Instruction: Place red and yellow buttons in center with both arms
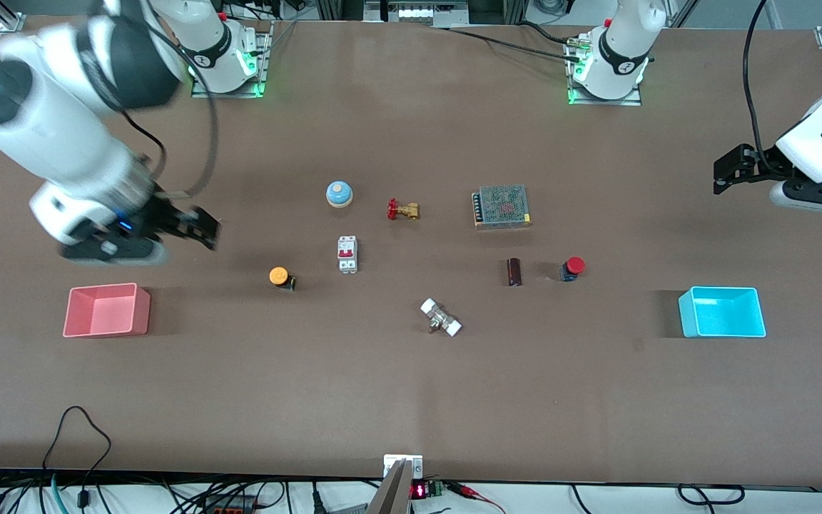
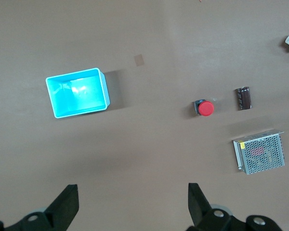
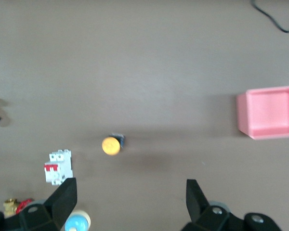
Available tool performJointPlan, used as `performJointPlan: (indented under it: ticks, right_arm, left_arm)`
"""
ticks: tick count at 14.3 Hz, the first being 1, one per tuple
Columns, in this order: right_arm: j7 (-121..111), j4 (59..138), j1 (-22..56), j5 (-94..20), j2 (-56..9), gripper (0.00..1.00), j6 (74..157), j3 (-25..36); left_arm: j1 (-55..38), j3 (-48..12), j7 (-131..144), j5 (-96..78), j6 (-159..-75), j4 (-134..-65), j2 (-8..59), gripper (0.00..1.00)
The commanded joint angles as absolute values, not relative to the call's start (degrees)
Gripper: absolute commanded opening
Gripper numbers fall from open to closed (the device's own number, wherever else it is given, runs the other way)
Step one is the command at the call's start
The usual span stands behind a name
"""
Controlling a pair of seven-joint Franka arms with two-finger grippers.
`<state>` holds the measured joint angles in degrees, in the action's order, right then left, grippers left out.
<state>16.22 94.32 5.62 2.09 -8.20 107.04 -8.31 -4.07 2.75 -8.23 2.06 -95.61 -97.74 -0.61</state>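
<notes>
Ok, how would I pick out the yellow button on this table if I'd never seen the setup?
Start at the pink bin toward the right arm's end of the table, then move toward the middle to the white circuit breaker. The yellow button sits on the bare tabletop between them, slightly nearer the front camera than the breaker. Nothing else has a round orange-yellow cap on a small black body.

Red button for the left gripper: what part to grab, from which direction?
Likely the black body under the cap, coming straight down. The red button stands upright on the table, its round cap facing up, so the squarish body offers flatter faces. The dark cylinder beside it stands apart, leaving finger room. The left gripper is open.
</notes>
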Motion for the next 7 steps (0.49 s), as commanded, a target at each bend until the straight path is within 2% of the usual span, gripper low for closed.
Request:
performJointPlan:
  ticks: [1,3,7]
  right_arm:
    - [13.5,88.4,4.7,0.7,-7.4,1.0,96.8,-4.5]
    - [12.0,84.7,4.8,0.8,-7.4,1.0,92.2,-2.4]
    - [8.2,84.2,4.6,1.1,-7.0,1.0,88.4,-1.4]
  left_arm:
    - [-3.9,2.6,-9.5,2.0,-94.2,-97.7,-1.5,1.0]
    - [-3.9,2.6,-9.5,2.0,-94.2,-97.7,-1.5,1.0]
    - [-3.8,2.7,-9.5,2.0,-94.2,-97.7,-1.5,1.0]
